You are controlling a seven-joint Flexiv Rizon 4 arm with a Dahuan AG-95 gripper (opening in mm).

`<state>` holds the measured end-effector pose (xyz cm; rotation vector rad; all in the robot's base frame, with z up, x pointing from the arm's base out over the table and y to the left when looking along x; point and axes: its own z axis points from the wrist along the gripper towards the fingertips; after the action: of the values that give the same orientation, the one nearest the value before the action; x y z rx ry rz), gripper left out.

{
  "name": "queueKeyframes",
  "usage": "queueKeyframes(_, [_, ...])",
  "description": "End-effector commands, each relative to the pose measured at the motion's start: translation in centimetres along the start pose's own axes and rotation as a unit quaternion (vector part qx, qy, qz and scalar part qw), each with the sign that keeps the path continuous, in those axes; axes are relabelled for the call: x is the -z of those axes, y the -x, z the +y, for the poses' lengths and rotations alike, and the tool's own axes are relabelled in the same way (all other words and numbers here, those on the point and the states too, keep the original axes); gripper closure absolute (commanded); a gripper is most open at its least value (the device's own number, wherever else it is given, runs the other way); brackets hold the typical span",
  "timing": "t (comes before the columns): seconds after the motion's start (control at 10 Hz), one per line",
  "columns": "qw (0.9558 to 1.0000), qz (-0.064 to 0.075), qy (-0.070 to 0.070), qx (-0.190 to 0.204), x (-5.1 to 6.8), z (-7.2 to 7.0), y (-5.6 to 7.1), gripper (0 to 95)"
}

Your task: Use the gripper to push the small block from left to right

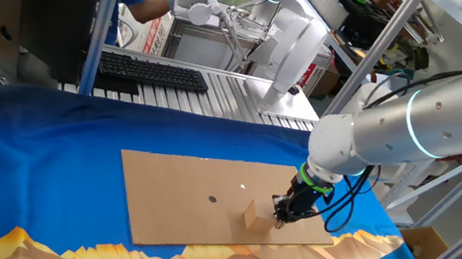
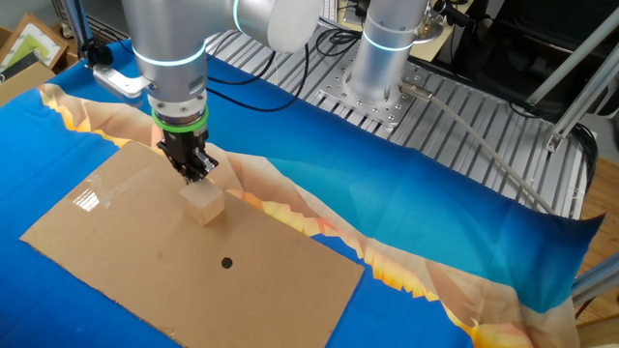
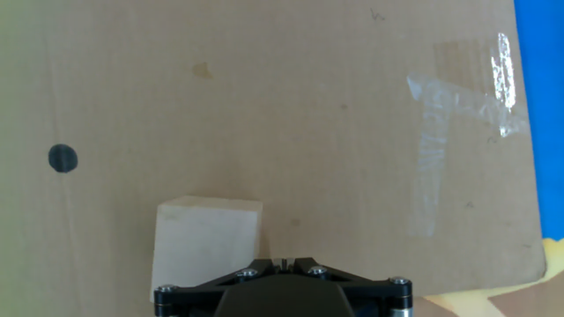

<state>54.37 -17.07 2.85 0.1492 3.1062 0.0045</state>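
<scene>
Small block sits on cardboard; arm reaches down, end effector fingers together, tip beside it.

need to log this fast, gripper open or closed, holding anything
Black narrow-tipped gripper: closed, fingertips together, holding nothing; it sits beside the small light-tan wooden cube on the brown cardboard sheet.

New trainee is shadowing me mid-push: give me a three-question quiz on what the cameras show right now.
1. True or false: the small block lies on the cardboard sheet.
2. Which is nearer the gripper: the block or the dark dot?
3. Multiple choice: the cloth under the sheet is mainly A) red B) blue C) white.

Key: 1 true; 2 the block; 3 B.
</scene>
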Motion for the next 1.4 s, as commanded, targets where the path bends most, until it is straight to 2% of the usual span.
queueKeyframes(0.1, [1.0000, 0.004, -0.001, 0.001, -0.1, 0.3, 0.7, 95.0])
queueKeyframes(0.3, [1.0000, 0.005, -0.003, 0.001, -0.1, 0.6, 1.1, 95.0])
queueKeyframes(0.4, [1.0000, 0.004, -0.008, 0.002, 0.0, 0.8, 1.1, 95.0])
queueKeyframes(0.6, [0.9999, 0.002, -0.011, -0.008, 0.2, 1.4, 0.6, 95.0])
queueKeyframes(0.8, [0.9997, -0.004, -0.011, -0.021, -0.3, 2.5, -0.1, 95.0])
queueKeyframes(1.0, [0.9997, 0.001, -0.018, -0.015, -0.2, 2.7, -0.1, 95.0])
queueKeyframes(1.2, [0.9998, 0.005, -0.016, -0.014, -0.1, 2.7, 0.3, 95.0])
queueKeyframes(1.4, [0.9998, 0.003, -0.015, -0.012, -0.1, 2.7, 0.4, 95.0])
